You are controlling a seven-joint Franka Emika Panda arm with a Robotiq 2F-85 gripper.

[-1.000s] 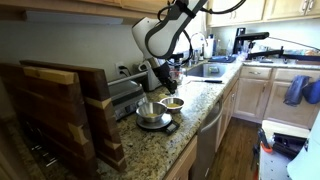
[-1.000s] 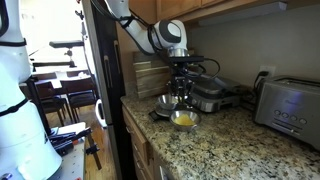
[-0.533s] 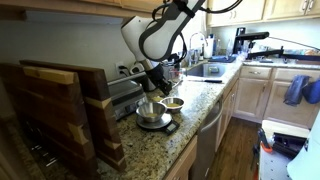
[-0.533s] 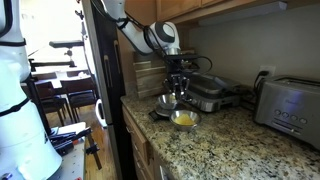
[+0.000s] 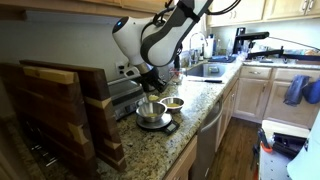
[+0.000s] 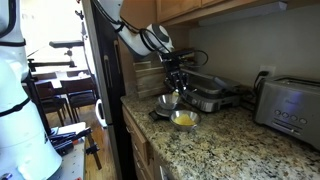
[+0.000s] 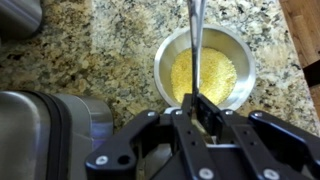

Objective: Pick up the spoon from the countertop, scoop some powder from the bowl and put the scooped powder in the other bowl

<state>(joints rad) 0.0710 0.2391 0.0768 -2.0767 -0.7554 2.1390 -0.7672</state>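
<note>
My gripper (image 7: 197, 110) is shut on the handle of a metal spoon (image 7: 195, 45), which points down. In both exterior views the gripper (image 5: 150, 90) (image 6: 176, 84) hangs over the larger shiny steel bowl (image 5: 152, 112) (image 6: 166, 102), which stands on a dark base. The smaller shallow bowl (image 5: 173, 103) (image 6: 184, 119) sits beside it on the granite countertop. The wrist view shows this smaller bowl (image 7: 235, 45) with yellowish-tan powder (image 7: 215, 75) inside. The spoon's scoop end shows below the gripper in both exterior views.
Wooden cutting boards (image 5: 60, 110) stand close to the steel bowl. A grey grill press (image 6: 212, 95) (image 7: 40, 130) sits behind the bowls and a toaster (image 6: 288, 108) farther along. The counter's front edge (image 5: 205, 115) runs just past the smaller bowl.
The arm still holds the spoon over the larger steel bowl. The bowls have not moved.
</note>
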